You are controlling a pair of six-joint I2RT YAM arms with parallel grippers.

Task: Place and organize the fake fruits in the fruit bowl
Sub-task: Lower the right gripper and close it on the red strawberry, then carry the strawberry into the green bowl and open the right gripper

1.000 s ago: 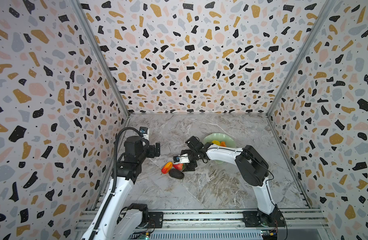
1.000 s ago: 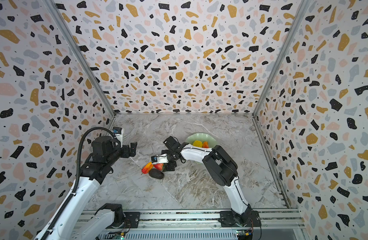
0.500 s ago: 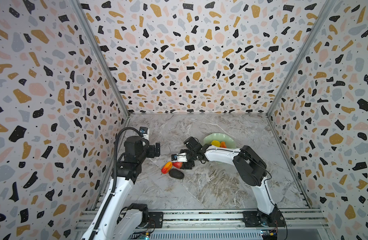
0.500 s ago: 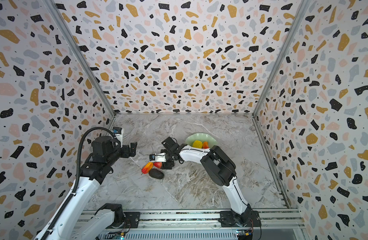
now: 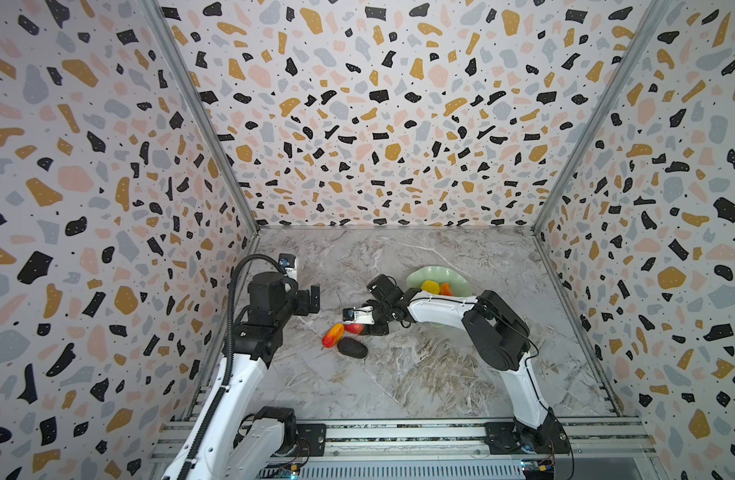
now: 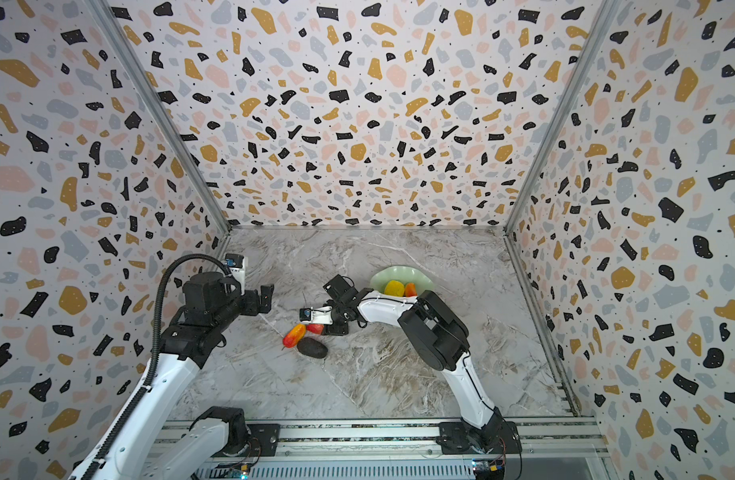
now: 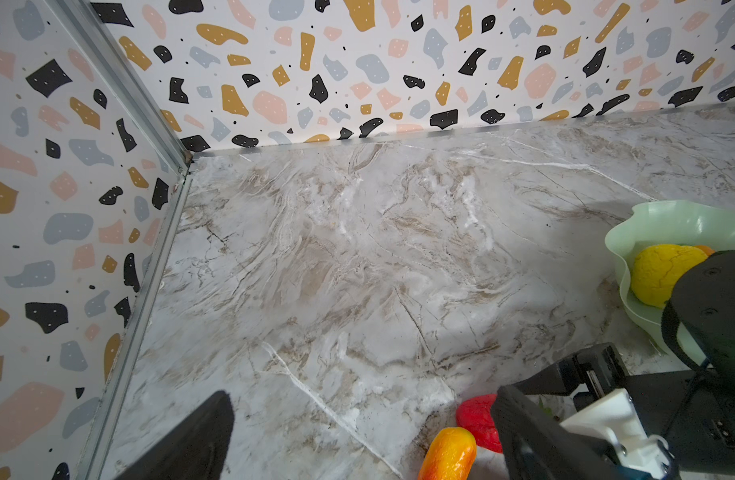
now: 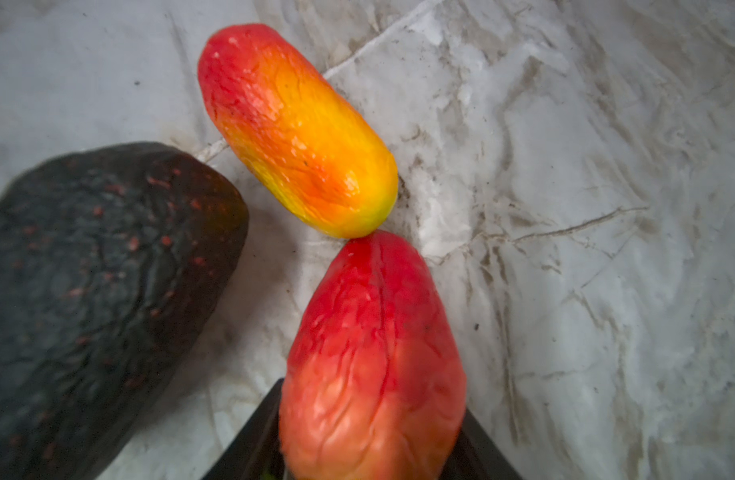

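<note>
Left gripper (image 5: 311, 299): raised over the left side of the marble table (image 5: 399, 374), jaws apart, holding and touching nothing. Mango (image 8: 295, 129): on the table left of centre, long axis diagonal, red end away from the strawberry, yellow end touching the strawberry's tip. Avocado (image 5: 352, 348): on the table just beside the mango, lying crosswise in both top views. Strawberry (image 8: 374, 357): on the table, tip toward the mango, broad end between the jaws. Right gripper (image 8: 370, 449): low, jaws closed against both flanks of the strawberry. Fruit bowl (image 5: 438, 274): right of centre toward the back, holding the yellow chunk (image 5: 431, 286) and second mango (image 5: 445, 289).
</note>
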